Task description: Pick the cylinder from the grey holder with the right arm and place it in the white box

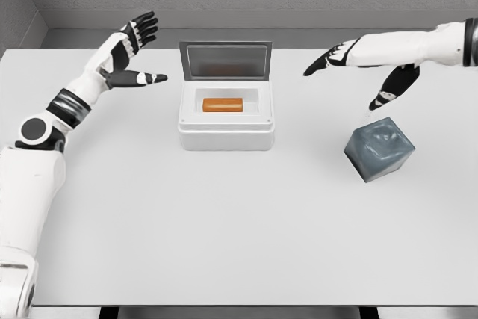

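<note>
Your right robot hand (358, 61) is spread wide, holding nothing. The orange cylinder (222, 104) already lies in the white box (226, 134), off to the hand's left, long axis crosswise. The grey holder (379, 149) sits just below the hand.

A big white table (224, 244) holds two things. A white box (226, 126) with its lid up sits near the middle, and a grey holder (379, 149) sits tilted to its right
</note>
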You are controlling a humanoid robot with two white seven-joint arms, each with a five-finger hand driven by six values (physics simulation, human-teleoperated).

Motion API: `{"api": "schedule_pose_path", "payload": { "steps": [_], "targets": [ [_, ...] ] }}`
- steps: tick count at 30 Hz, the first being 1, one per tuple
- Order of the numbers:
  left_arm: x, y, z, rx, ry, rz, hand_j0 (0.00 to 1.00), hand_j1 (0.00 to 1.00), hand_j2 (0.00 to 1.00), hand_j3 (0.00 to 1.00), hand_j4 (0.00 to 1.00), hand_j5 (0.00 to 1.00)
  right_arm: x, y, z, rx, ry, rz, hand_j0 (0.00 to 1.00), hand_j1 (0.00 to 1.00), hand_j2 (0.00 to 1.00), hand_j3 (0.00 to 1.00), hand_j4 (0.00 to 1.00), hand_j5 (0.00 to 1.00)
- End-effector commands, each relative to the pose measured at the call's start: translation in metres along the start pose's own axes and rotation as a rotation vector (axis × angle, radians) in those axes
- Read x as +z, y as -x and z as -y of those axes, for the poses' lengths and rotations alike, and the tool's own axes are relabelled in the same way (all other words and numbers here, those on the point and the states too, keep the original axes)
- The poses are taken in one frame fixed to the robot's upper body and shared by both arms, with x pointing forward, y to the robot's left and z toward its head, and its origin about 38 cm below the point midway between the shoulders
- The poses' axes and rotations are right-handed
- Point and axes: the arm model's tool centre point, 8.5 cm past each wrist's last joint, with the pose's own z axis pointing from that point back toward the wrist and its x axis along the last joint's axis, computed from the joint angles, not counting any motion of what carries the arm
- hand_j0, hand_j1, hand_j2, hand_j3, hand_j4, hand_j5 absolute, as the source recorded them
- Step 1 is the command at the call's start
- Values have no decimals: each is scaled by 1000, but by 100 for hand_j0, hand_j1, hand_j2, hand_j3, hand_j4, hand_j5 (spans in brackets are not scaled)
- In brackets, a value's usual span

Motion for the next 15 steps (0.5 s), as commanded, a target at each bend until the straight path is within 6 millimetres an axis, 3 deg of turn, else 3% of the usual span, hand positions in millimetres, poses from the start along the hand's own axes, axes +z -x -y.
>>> {"api": "schedule_pose_path", "payload": {
  "steps": [1, 7, 15],
  "targets": [
    [-6, 10, 15, 39, 9, -10, 100, 100, 100, 100, 100, 100, 19, 7, 13, -8, 59, -36, 100, 100, 100, 100, 100, 100],
    [-21, 15, 20, 75, 3, -29, 100, 100, 100, 100, 100, 100, 27, 16, 9, -16, 55, -74, 100, 100, 100, 100, 100, 100],
    [-22, 17, 15, 71, -11, -26, 100, 100, 100, 100, 100, 100, 27, 29, 1, -39, 40, -105, 100, 100, 100, 100, 100, 100]
  ]
}}
